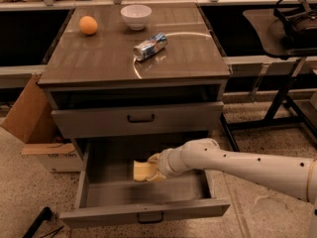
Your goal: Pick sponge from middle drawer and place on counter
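Tool (154, 168) reaches into the open middle drawer (99, 214), pinching the 3 o'clock end of the sponge (141, 171) near the drawer's centre. On the counter (99, 58): orange (88, 25) at 10 o'clock, bowl (135, 16) at 12, can (149, 46) near centre.

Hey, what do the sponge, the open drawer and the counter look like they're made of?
Sponge: pale yellow, matte, likely soft foam. Drawer: flat grey panels, probably painted metal. Counter: brown-grey, glossy, with a bright curved glint; laminate or coated wood, can't tell which. The tool is in the drawer at the sponge.
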`<action>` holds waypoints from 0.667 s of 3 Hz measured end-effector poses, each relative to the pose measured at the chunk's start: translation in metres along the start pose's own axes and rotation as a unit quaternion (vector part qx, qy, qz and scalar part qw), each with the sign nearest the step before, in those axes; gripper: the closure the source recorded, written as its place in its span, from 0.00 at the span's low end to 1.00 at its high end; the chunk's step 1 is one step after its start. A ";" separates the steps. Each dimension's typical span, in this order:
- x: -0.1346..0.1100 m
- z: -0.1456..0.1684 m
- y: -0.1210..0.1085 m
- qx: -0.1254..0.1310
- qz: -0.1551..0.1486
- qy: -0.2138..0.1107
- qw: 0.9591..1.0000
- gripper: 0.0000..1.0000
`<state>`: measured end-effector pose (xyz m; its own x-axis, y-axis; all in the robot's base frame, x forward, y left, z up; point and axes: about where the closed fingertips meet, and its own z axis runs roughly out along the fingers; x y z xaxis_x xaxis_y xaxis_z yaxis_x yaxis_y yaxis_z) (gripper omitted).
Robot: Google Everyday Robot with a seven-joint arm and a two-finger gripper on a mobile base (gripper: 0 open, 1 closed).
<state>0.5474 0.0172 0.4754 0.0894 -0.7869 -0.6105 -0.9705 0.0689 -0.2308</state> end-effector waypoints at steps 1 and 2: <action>0.000 0.000 0.000 0.000 0.000 0.000 1.000 1.00; -0.009 -0.005 -0.001 -0.001 -0.013 -0.003 1.000 1.00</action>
<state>0.5464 0.0211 0.4845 0.1165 -0.7849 -0.6086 -0.9682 0.0469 -0.2458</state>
